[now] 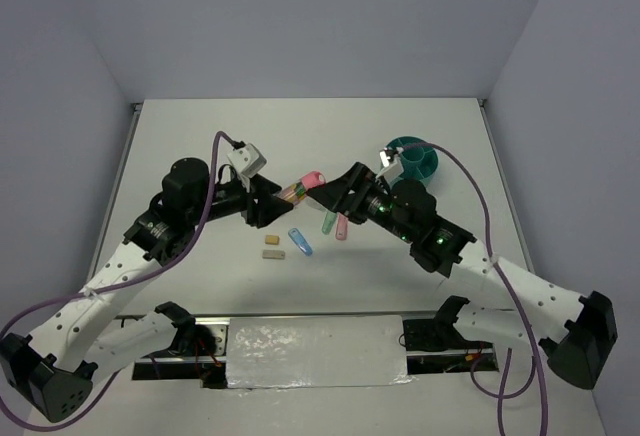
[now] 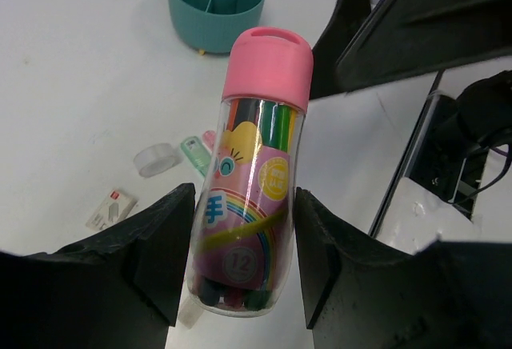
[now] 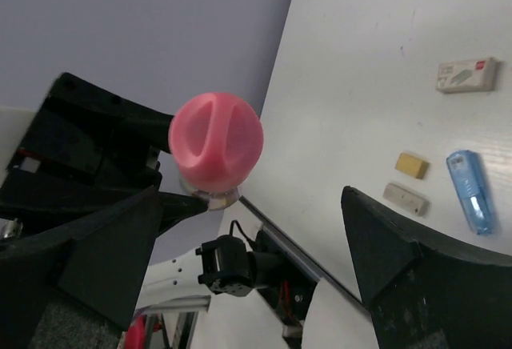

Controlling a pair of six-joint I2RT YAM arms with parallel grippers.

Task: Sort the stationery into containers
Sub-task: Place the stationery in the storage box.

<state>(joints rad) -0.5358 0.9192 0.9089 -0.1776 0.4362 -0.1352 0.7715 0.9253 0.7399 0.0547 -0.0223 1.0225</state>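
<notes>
Item: pink-capped clear case (image 2: 252, 181), coloured pens and a rainbow label showing through the wall; held tilted above the table (image 1: 200, 146), mid-table between the two arms.
Left hand (image 2: 244, 205): clamped on the lower body of the case, one finger on each side.
Right hand (image 3: 252, 229): jaws spread wide, holding nothing; the pink cap sits just ahead of them, nearer one finger.
Container: teal tub (image 2: 210, 29), centre cup and ring compartments, far right of the table, well apart from the case.
Loose stock, on the table: green capsule (image 1: 328, 222) and pink capsule (image 1: 341, 226) side by side; blue capsule (image 1: 300, 242) near them; beige eraser (image 1: 272, 240) just above white eraser (image 1: 274, 254).
Also seen: clear roll of tape; small box of staples.
</notes>
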